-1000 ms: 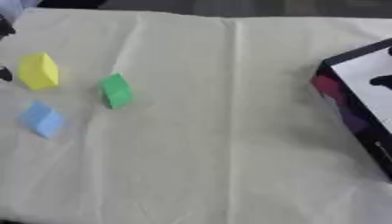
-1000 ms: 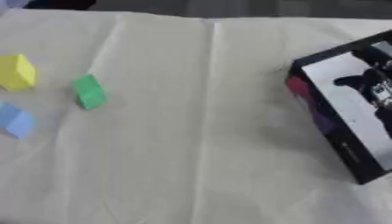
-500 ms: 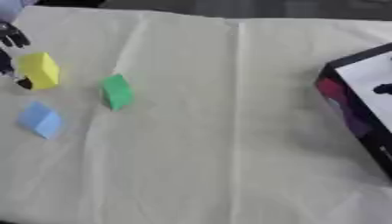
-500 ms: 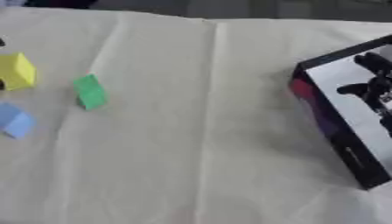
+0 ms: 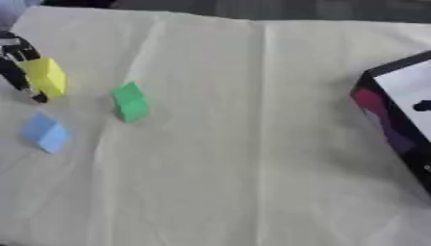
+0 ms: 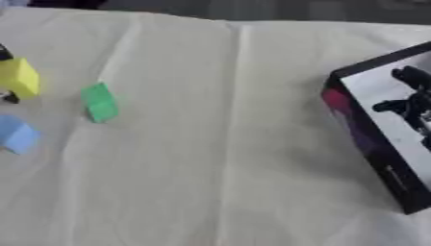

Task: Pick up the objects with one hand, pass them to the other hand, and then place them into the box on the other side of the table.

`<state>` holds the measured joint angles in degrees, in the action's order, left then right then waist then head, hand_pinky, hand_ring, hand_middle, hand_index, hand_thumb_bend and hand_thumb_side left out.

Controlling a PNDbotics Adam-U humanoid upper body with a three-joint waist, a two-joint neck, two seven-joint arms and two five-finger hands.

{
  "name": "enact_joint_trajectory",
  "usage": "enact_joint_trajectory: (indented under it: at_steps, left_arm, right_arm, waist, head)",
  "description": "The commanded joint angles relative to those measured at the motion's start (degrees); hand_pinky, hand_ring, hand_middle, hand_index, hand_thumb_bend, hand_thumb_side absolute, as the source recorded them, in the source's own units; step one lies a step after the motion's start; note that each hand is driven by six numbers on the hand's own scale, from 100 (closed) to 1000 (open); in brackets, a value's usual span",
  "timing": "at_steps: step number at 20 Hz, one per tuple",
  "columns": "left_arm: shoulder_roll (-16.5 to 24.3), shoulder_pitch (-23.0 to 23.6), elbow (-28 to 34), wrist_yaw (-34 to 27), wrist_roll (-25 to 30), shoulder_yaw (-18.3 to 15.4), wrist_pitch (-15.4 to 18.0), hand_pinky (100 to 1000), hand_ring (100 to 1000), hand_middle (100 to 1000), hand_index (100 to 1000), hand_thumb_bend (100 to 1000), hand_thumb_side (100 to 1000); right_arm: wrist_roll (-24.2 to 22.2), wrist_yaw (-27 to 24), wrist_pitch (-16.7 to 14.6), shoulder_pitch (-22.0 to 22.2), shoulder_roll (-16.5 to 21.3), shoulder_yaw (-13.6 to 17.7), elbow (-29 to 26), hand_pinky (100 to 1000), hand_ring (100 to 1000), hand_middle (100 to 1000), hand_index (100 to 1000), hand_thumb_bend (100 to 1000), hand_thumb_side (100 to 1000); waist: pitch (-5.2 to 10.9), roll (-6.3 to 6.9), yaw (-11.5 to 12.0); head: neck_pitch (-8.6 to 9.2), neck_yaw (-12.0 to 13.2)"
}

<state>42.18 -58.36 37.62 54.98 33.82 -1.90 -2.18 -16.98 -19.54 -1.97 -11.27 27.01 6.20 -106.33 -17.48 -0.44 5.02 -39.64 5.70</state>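
Since one second ago, left hand [image 5: 19, 62] arrived at the yellow block [image 5: 46, 77] from the left edge; then only a dark trace beside the block, now black fingers touching its left side. Impossible to tell whether curled round the block or only resting against it. Yellow block at the far left on the cream cloth [image 5: 235, 158], tilted. Just right of it, apart, green block [image 5: 130, 101], also tilted. Nearer and below the yellow one, blue block [image 5: 44, 132]. Well apart at the right edge, black box [image 6: 379, 139] with white inside. Above that white inside, right hand [image 6: 410, 103] as dark fingers, spread and not holding anything.
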Motion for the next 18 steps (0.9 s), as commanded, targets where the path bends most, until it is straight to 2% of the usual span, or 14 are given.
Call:
enact_joint_trajectory:
  at_steps: [1,4,5,8,12,18]
  left_arm:
    - [1.23,-0.93,0.62,-0.11,-0.14,-0.30,-0.27,922,862,688,671,541,100]
    - [1.16,-1.13,0.46,0.06,0.06,-0.07,-0.71,862,757,549,528,302,100]
    - [1.20,-1.27,0.59,0.11,0.16,0.04,-0.81,841,717,514,499,280,100]
    - [1.53,-1.68,2.20,0.22,-0.17,0.67,-0.34,828,696,495,490,296,100]
    - [2.49,-2.52,7.04,-2.24,-1.15,2.04,2.25,814,665,454,472,297,100]
    - [3.74,-1.35,15.63,-7.75,-1.37,4.58,3.51,800,640,423,462,296,100]
  right_arm:
    - [-0.09,0.47,-0.09,-0.26,0.82,0.09,-1.00,952,729,1000,983,100,571]
    - [0.03,0.47,-0.10,-0.18,0.85,0.13,-1.01,952,729,1000,983,100,569]
    - [0.10,0.39,-0.13,-0.13,0.93,0.17,-1.04,952,729,1000,983,100,567]
    - [0.42,-0.31,-0.39,-0.09,1.49,0.38,-1.31,952,730,1000,983,100,553]
    - [1.56,-3.03,-1.72,-0.73,3.86,0.85,-2.76,950,733,1000,980,100,469]
    - [4.20,-8.56,-3.26,-4.69,8.89,0.30,-5.67,947,748,999,975,100,352]
  waist:
    - [0.18,-0.32,-0.05]
    - [0.28,-0.27,-0.05]
    - [0.40,-0.24,-0.01]
    - [0.89,-0.20,0.22]
    - [2.18,-0.18,0.78]
    - [4.58,-0.20,1.67]
  head:
    - [0.54,0.19]
    - [0.37,0.16]
    - [0.23,0.09]
    - [-0.24,-0.18]
    - [-1.17,-1.61]
    - [-2.02,-3.90]
